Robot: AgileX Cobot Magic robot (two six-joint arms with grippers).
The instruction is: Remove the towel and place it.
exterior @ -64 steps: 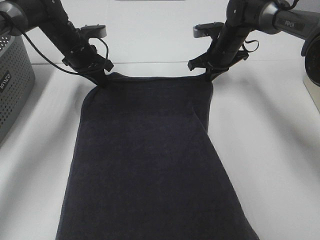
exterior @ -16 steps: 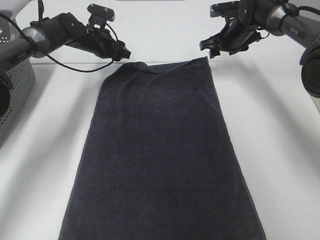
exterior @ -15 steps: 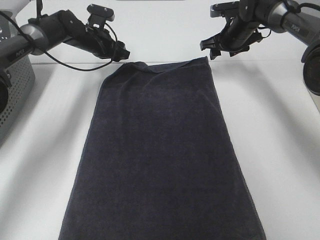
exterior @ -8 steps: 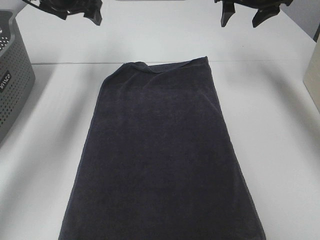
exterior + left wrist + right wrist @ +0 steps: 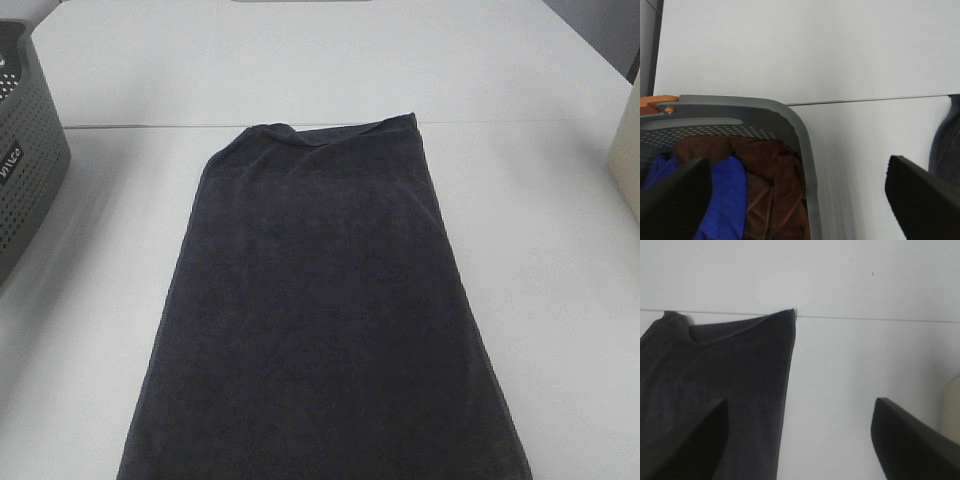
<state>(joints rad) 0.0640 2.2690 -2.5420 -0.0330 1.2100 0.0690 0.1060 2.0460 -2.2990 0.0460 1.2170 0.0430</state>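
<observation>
The dark charcoal towel (image 5: 320, 300) lies flat and spread on the white table (image 5: 560, 300), its far edge slightly rumpled. Neither gripper shows in the exterior high view. In the left wrist view my left gripper (image 5: 796, 165) is open and empty, high above the grey basket's corner, with the towel's edge (image 5: 946, 135) off to one side. In the right wrist view my right gripper (image 5: 800, 405) is open and empty, high above the towel's far right corner (image 5: 730, 365).
The grey perforated basket (image 5: 25, 160) stands at the table's left edge; the left wrist view shows brown (image 5: 767, 175) and blue (image 5: 725, 195) cloths inside it. A beige object (image 5: 628, 160) stands at the right edge.
Both arms have let go of the towel's far corners and lifted up and out of the exterior view. The towel stays flat on the table.
</observation>
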